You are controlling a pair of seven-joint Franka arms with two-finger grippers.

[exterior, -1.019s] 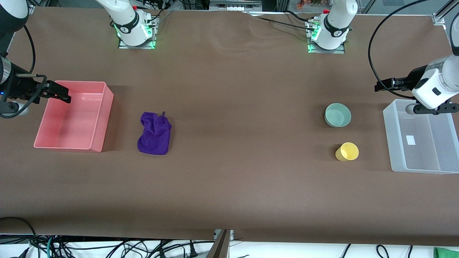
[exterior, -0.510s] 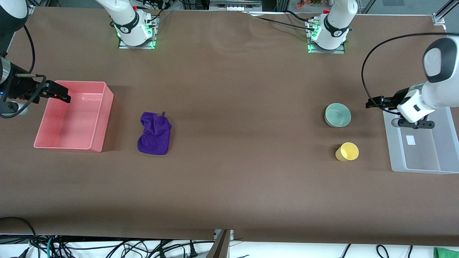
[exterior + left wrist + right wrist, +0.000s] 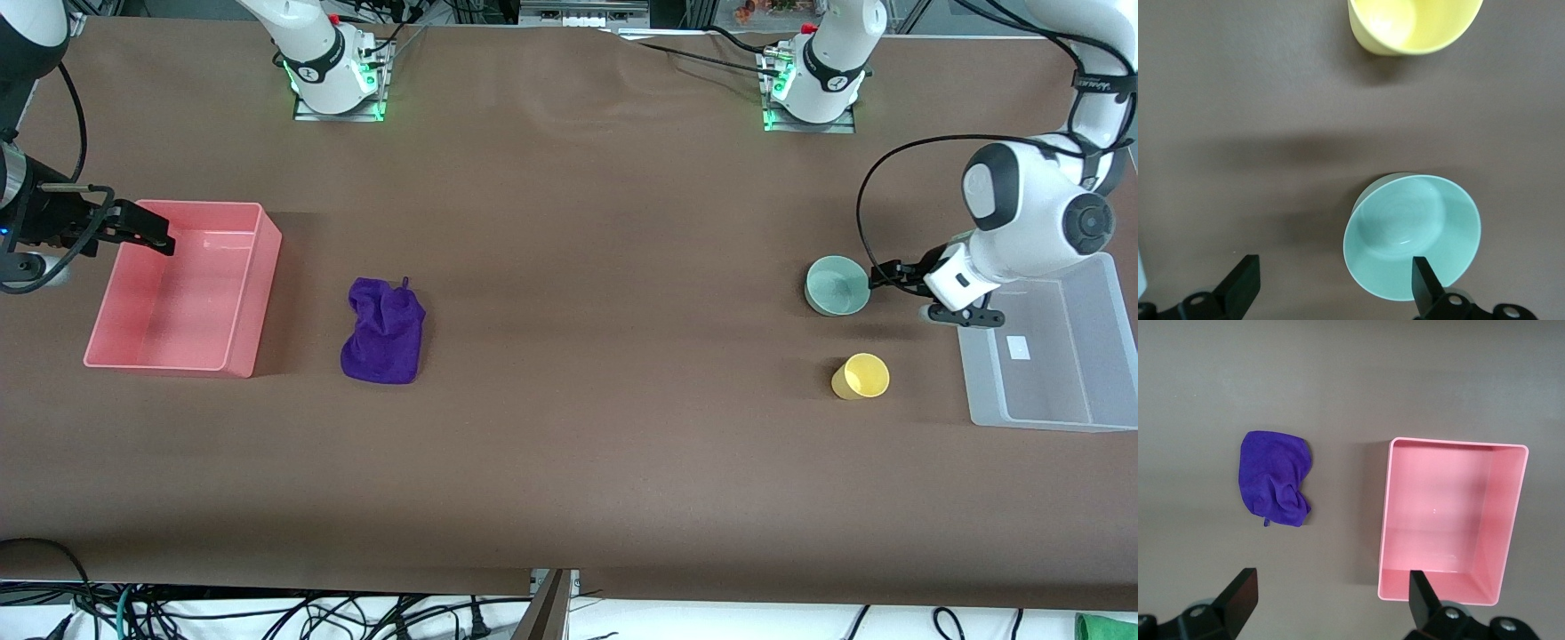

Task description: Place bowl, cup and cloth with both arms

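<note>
The mint-green bowl stands upright on the brown table, with the yellow cup nearer the front camera. My left gripper hangs open at the bowl's edge on the clear bin's side. In the left wrist view one fingertip overlaps the rim of the bowl, the other is over bare table, and the cup shows farther off. The purple cloth lies crumpled beside the pink bin. My right gripper waits open over that bin's edge, with the cloth and the bin below it.
A clear plastic bin sits at the left arm's end of the table, close to the cup and bowl. The two arm bases stand along the table's edge farthest from the front camera. Cables hang under the near edge.
The left arm has swung from above the clear bin toward the bowl, bringing its open gripper to the bowl's rim. The right arm has not moved.
</note>
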